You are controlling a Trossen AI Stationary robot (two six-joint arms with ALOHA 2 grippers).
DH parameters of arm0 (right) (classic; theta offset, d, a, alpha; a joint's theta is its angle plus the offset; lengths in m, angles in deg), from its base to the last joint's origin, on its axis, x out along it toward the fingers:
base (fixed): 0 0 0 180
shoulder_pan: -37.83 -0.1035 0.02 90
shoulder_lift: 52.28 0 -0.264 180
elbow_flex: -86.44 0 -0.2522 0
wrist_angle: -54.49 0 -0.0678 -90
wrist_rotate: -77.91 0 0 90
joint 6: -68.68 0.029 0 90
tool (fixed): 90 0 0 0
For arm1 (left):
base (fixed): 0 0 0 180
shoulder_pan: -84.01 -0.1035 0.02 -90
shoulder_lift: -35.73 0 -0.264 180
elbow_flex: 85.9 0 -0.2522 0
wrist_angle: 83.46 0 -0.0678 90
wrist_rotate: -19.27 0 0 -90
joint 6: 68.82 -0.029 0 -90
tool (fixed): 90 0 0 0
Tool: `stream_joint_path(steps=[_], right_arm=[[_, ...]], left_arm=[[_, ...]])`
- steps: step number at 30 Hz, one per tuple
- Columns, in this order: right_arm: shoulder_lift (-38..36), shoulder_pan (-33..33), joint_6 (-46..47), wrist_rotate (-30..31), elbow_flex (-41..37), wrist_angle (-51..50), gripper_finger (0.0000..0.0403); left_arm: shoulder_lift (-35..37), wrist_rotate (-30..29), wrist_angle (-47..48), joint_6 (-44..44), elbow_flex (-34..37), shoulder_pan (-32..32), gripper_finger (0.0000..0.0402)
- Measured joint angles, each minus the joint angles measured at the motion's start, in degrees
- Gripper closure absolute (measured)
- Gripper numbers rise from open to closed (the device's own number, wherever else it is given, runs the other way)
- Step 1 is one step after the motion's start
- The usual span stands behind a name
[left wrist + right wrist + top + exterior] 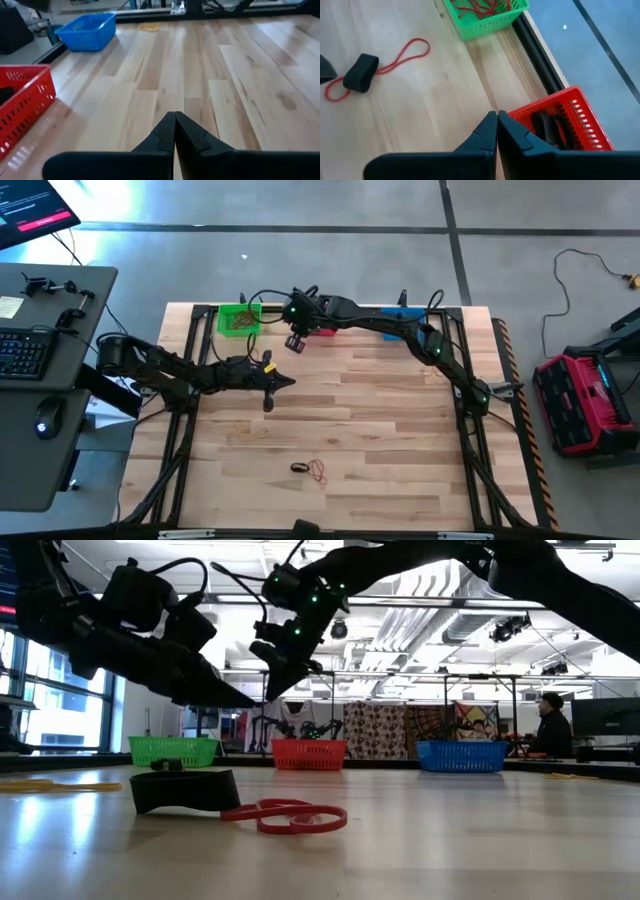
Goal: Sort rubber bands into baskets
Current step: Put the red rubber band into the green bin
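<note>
- Left gripper (291,383): clenched, nothing held, over mid-table.
- Green basket (239,319): far edge, leftmost; red bands (482,7) inside.
- Right gripper (295,343): clenched, nothing held, raised beside red basket (559,121).
- Red basket: middle of far row; black bands (547,127) inside.
- Blue basket (461,755): rightmost of row.
- Near edge: black band (299,468) touching red band (319,472), loose on table (380,440).
</note>
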Motion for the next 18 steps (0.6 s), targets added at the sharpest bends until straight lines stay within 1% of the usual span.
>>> stream_joint_path(steps=[2, 4, 7, 11, 13, 16, 18], right_arm=[[-0.8, -0.1, -0.3, -0.1, -1.6, 0.9, 0.0403], [-2.3, -0.3, -0.4, -0.2, -4.4, 3.8, 0.0403], [-5.8, -0.4, 0.0, -0.4, -11.2, 8.1, 0.0403], [-12.0, -0.9, 0.9, -0.3, -25.2, 17.8, 0.0403], [-16.3, -1.5, 1.4, -0.3, -32.5, 23.5, 0.0403], [-23.5, -2.6, 2.9, -0.3, -43.3, 31.4, 0.0403], [-27.8, -3.6, 3.7, 1.1, -50.5, 35.1, 0.0403]], left_arm=[[0.0, 0.0, 1.0, 0.0, 0.0, 0.0, 0.0401], [0.0, -0.2, 2.1, 0.0, 0.0, 0.0, 0.0401], [0.7, -0.6, 3.5, 0.0, 0.0, 0.0, 0.0401], [2.7, -0.6, 5.4, 0.0, 0.0, 0.1, 0.0401], [4.3, -0.6, 6.4, 0.0, 0.0, 0.0, 0.0401], [7.4, -0.4, 11.0, 0.0, 0.0, 0.1, 0.0401], [9.8, -0.4, 15.5, 0.0, -0.2, 0.6, 0.0401]])
